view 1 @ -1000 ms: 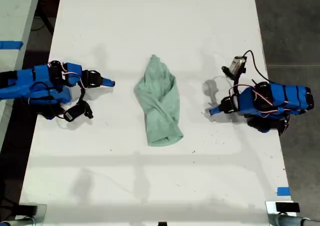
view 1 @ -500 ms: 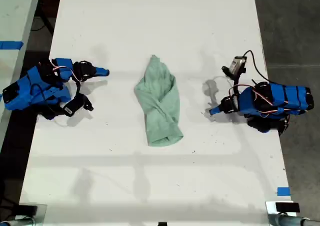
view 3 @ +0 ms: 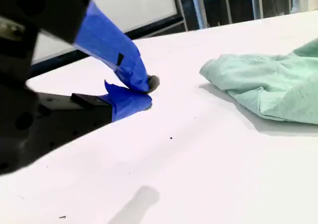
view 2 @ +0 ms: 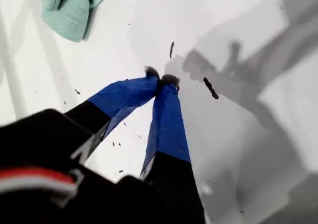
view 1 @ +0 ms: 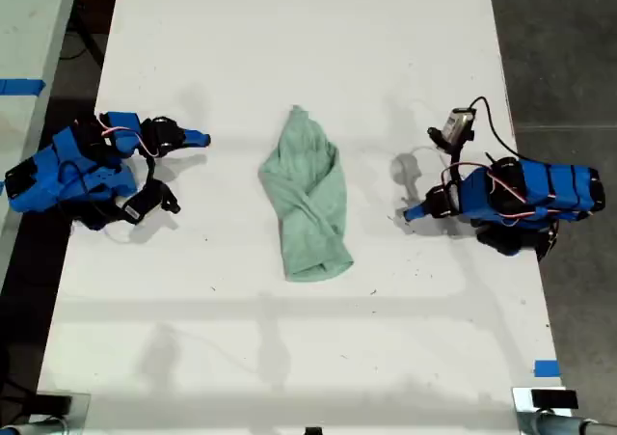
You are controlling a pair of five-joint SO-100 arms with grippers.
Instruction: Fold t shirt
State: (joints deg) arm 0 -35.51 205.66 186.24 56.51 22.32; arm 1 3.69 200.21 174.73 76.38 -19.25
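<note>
Midway along the white table (view 1: 289,30) lies the t shirt (view 1: 308,203), bunched into a narrow strip. Its long axis runs from the exterior view's top to its bottom, with the pointed end uppermost and the broader end lowest. Both arms sit off that axis, one on each side, so either must reach crosswise to meet the cloth.

The first gripper (view 1: 413,212) is on the exterior view's right, level with the shirt's lower half. Its jaws are pressed together on nothing (its wrist view shows the tips touching over bare table).

The second gripper (view 1: 201,139) is on the exterior view's left, level with the upper, narrow end. It also looks closed and empty.

Neither touches the fabric, and their gaps to it look about equal. The first therefore seems better placed for the broad end, the second for the tip.
</note>
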